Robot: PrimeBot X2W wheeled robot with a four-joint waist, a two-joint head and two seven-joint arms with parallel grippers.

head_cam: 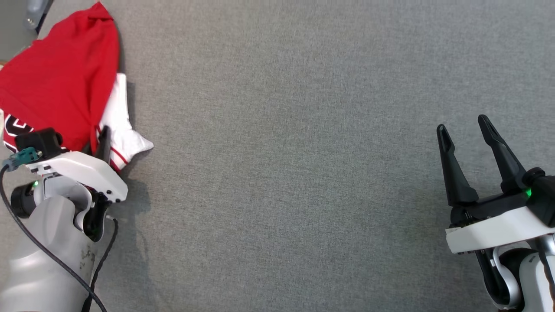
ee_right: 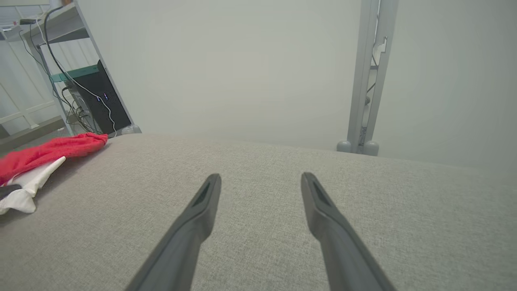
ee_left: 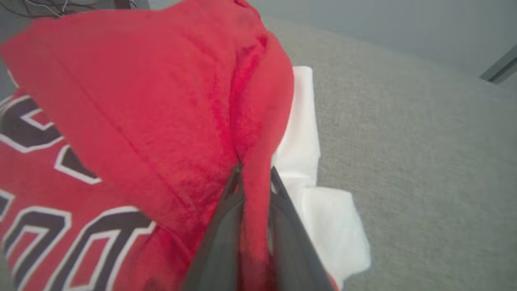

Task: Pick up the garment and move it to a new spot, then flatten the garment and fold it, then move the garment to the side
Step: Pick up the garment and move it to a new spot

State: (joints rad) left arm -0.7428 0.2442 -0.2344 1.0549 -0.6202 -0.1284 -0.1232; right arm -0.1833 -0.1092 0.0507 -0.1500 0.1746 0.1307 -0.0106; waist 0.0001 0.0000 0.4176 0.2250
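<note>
wrist shells [head_cam: 82,171] white | forearm [head_cam: 39,277] silver | cable [head_cam: 43,250] black | right tool [head_cam: 462,123] fingers black | LED [head_cam: 528,193] green

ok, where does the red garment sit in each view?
Head view: garment at the upper left.
Left wrist view: across the left and centre, a fold pinched in the left gripper.
Right wrist view: at the far left edge, about mid-height.
Shared landmark: the white sleeve sticking out beside the red cloth.
</note>
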